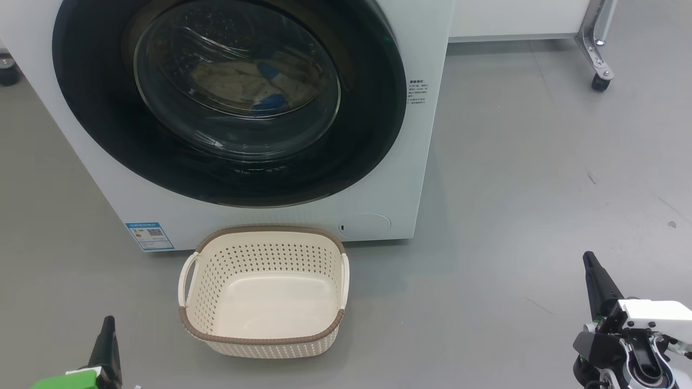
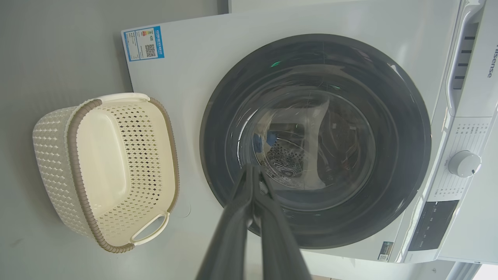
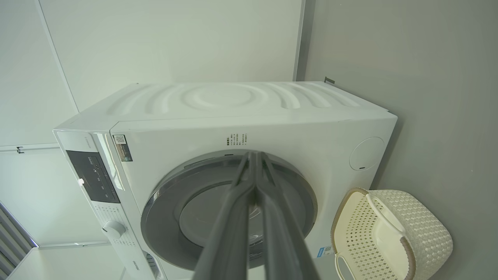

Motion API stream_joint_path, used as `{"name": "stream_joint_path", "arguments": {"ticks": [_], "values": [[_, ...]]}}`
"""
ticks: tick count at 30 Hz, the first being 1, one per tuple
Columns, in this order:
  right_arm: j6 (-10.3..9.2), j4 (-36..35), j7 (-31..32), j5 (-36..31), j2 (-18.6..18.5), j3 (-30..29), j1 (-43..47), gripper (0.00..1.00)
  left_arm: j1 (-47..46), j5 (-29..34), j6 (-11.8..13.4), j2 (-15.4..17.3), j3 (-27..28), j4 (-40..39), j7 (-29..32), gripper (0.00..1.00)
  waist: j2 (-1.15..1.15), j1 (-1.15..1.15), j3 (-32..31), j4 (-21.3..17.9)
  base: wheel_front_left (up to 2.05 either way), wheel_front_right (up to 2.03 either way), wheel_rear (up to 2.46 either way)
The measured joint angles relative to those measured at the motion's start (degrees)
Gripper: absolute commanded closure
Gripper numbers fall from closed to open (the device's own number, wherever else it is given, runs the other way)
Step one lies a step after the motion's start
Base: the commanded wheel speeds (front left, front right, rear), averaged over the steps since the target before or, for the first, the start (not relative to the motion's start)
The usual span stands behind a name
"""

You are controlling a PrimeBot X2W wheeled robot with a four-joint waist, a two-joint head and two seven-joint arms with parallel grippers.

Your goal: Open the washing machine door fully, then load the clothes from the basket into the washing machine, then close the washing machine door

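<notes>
1. the large round washing machine door (image 1: 102, 135), a glossy black rim around a bulging clear glass bowl, sits flush in the front of the big white front-loading washing machine (image 1: 427, 108). it looks closed, though whether the latch has caught i cannot tell.
2. behind the glass lie the soft cream-yellow clothes (image 1: 243, 81) with blue bands. they are dim under reflections, and appear to rest low in the drum.
3. the small cream perforated plastic basket (image 1: 259, 231) with a brown rim band stands on the grey floor (image 1: 513, 189) just in front of the machine, below the door, with no clothes in it. its long axis runs side to side along the machine's front.
4. the left gripper (image 1: 109, 324) sits at the lower left of the head view, its dark fingers pressed together on nothing, apart from the basket.
5. the right gripper (image 1: 590, 262) is clenched on nothing too, well apart from the machine on its right side.
6. the door lies forward and up from both grippers, and the left one is nearer.
7. judged from this, all three steps look done. only a checking push on the rim could remain, and it would suit the left arm.
</notes>
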Motion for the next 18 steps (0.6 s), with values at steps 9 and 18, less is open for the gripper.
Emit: {"name": "stream_joint_path", "arguments": {"ticks": [9, 18], "values": [[0.00, 0.04, 0.00, 0.00, 0.01, -0.04, -0.01, 1.00, -0.16, 0.00, 0.00, 0.00, 0.10, 0.07, 0.21, 1.00, 0.00, 0.00, 0.00, 0.00, 0.00, 0.00, 0.00], [0.00, 0.08, 0.18, 0.00, 0.01, -0.10, -0.01, 1.00, -0.19, 0.00, -0.02, -0.01, 0.18, 0.15, 0.22, 1.00, 0.00, 0.00, -0.01, 0.00, 0.00, 0.00, 0.00]]}}
